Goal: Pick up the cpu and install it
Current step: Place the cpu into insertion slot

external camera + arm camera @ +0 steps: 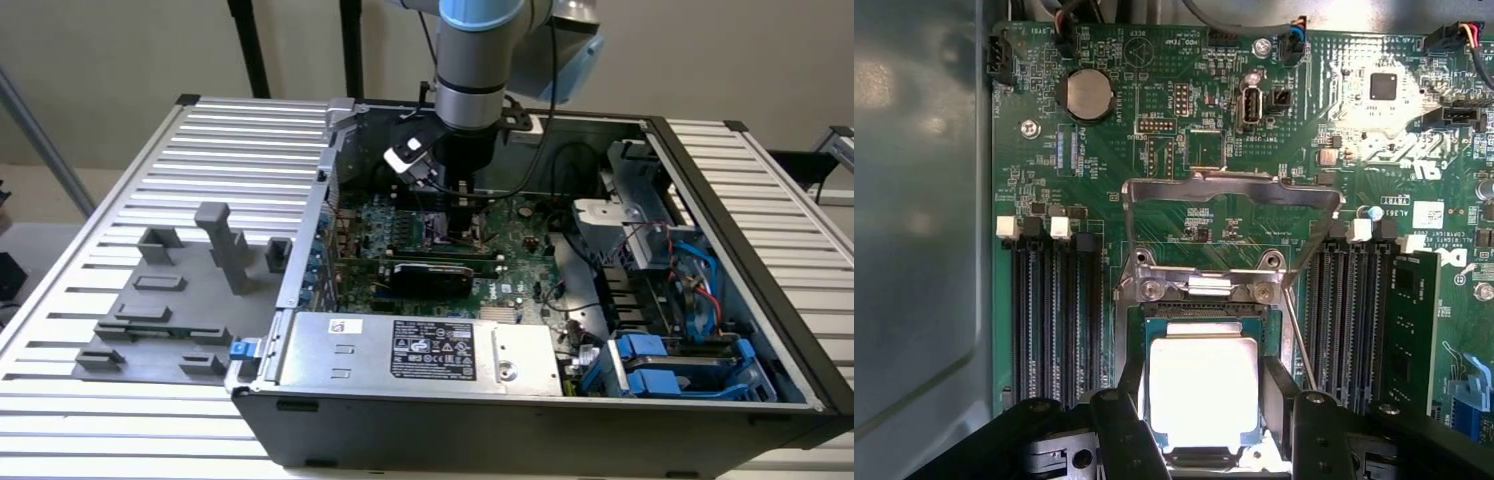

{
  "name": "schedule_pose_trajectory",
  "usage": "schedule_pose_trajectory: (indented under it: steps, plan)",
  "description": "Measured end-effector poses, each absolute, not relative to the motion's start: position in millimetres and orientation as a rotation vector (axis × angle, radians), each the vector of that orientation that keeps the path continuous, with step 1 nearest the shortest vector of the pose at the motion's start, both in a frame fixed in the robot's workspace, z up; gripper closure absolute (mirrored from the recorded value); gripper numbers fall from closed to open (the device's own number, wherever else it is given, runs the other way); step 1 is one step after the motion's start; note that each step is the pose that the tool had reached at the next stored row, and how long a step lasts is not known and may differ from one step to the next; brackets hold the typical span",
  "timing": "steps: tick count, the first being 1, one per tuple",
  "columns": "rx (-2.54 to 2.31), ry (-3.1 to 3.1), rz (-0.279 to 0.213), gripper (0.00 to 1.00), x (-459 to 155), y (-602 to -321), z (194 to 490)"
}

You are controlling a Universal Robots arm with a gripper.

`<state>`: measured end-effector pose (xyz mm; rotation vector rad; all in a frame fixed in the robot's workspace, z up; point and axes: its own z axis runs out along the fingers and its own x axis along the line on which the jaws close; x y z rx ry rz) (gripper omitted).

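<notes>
The cpu, a small square chip with a bright silver top on a green edge, sits between my two black fingers in the wrist view. My gripper is shut on it, one finger tight against each side. It hangs right over the metal-framed socket on the green motherboard, and the socket's load plate is flipped open. Whether the chip rests in the socket I cannot tell. In the exterior view my gripper reaches down into the open computer case.
Memory slots flank the socket on both sides. A power supply lies along the case's front, with blue drive bays on the exterior view's right. Grey plastic fixture blocks stand on the slatted table on the exterior view's left.
</notes>
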<state>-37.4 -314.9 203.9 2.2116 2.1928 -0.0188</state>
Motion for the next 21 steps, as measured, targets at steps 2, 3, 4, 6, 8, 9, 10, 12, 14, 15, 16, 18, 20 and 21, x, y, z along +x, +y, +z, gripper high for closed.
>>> schedule_pose_trajectory:
  steps: [2, 3, 4, 6, 8, 9, 10, 12, 14, 15, 16, 18, 20, 21]
  plan:
    - [2.211, 2.192, -0.02, 0.45, -37.4, -314.6, 203.4]
    - [2.211, 2.192, -0.02, 0.45, -37.4, -314.4, 203.1]
    - [2.211, 2.192, -0.021, 0.45, -37.4, -314.3, 202.9]
    - [2.211, 2.191, -0.022, 0.45, -37.4, -314.1, 202.3]
    - [2.21, 2.189, -0.024, 0.45, -37.4, -314.0, 201.8]
    - [2.21, 2.189, -0.025, 0.45, -37.4, -314.0, 201.6]
    - [2.21, 2.188, -0.026, 0.45, -37.4, -313.9, 201.4]
    - [2.209, 2.187, -0.028, 0.45, -37.4, -313.9, 200.9]
    - [2.209, 2.186, -0.029, 0.45, -37.4, -313.8, 200.4]
    - [2.21, 2.185, -0.03, 0.45, -37.4, -313.8, 200.2]
    - [2.21, 2.184, -0.03, 0.45, -37.4, -313.8, 200.1]
    - [2.211, 2.182, -0.031, 0.45, -37.4, -313.8, 199.9]
    - [2.213, 2.181, -0.031, 0.45, -37.4, -313.8, 199.6]
    - [2.214, 2.179, -0.031, 0.45, -37.4, -313.8, 199.6]
